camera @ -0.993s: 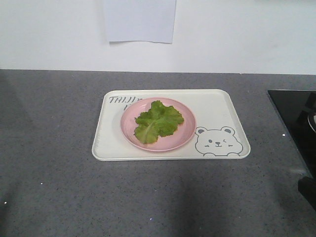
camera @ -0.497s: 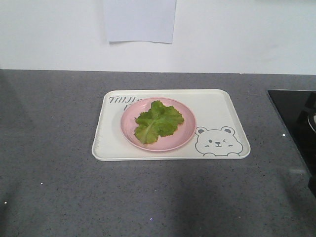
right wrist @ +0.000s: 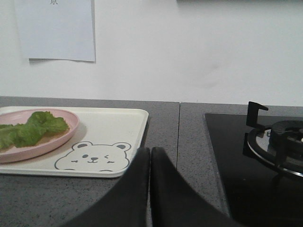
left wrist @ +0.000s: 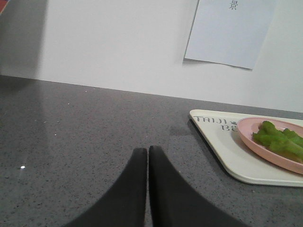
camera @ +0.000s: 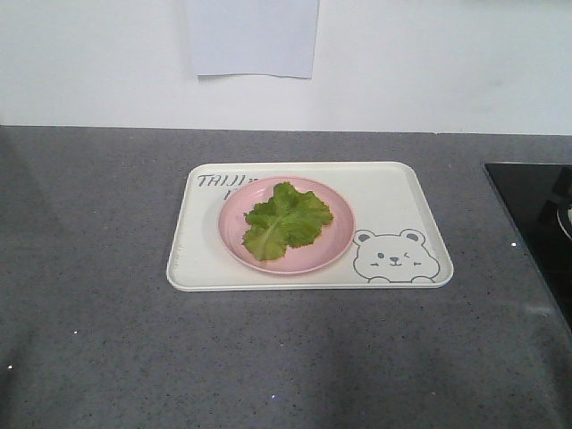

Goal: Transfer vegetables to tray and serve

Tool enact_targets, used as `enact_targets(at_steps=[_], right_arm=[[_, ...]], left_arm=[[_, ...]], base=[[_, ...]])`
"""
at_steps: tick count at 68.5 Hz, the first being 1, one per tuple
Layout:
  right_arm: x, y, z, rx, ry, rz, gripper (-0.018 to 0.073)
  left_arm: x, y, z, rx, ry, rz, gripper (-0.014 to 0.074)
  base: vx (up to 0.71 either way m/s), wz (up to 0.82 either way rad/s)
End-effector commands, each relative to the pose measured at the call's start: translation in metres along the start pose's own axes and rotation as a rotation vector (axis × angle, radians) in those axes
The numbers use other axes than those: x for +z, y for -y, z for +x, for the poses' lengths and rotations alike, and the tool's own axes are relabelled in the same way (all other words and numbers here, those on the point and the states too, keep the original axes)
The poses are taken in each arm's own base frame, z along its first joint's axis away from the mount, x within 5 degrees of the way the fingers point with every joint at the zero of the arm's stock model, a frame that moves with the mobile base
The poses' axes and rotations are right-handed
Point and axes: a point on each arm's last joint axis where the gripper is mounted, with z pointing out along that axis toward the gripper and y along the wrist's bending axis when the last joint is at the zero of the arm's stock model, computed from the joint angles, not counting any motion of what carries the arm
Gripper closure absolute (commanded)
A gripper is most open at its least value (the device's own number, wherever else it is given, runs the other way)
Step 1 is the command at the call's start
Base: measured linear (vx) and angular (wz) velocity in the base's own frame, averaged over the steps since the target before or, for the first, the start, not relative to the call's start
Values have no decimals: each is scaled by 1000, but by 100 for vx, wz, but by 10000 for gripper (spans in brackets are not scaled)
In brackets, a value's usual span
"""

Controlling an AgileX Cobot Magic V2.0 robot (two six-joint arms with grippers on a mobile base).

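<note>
Front view: grey speckled counter (camera: 98, 268), white wall (camera: 429, 63), paper sheet (camera: 253, 36).

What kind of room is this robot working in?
Probably a kitchen: a grey stone-look countertop, a black gas hob with a burner set into it, and lettuce on a pink plate.

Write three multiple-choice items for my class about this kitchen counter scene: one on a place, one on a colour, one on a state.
1. Where do the vegetables lie?
A. on the stove
B. on the plate
C. on the bare counter

2. What colour is that plate?
A. pink
B. blue
C. black

3. How is the left hand?
A. open
B. gripping the tray
C. shut, empty

Answers:
B, the leaves rest inside the plate on the tray.
A, its rim shows pink.
C, its fingers meet above bare counter.
</note>
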Motion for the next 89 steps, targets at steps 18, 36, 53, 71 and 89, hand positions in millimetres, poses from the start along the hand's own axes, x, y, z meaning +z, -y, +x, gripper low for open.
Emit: enact_targets(at_steps=[18,36,53,71,89], right_arm=[[0,-1,1,56,37,-13,562],[0,-1,1,59,37,-13,562],[0,2,-1,80,63,44,562],[0,1,-2,80,71,32,562],[0,1,-1,80,68,33,562]], left_arm=[[0,-1,3,-10,52,7,602],[0,-1,3,-10,52,7,602],[0,-1,3,-10,50,7,602],[0,-1,3,-10,50,7,602],[0,-1,3,-10,50,7,602]], base=[[0,0],[0,0],[0,0],[0,0],[0,0]])
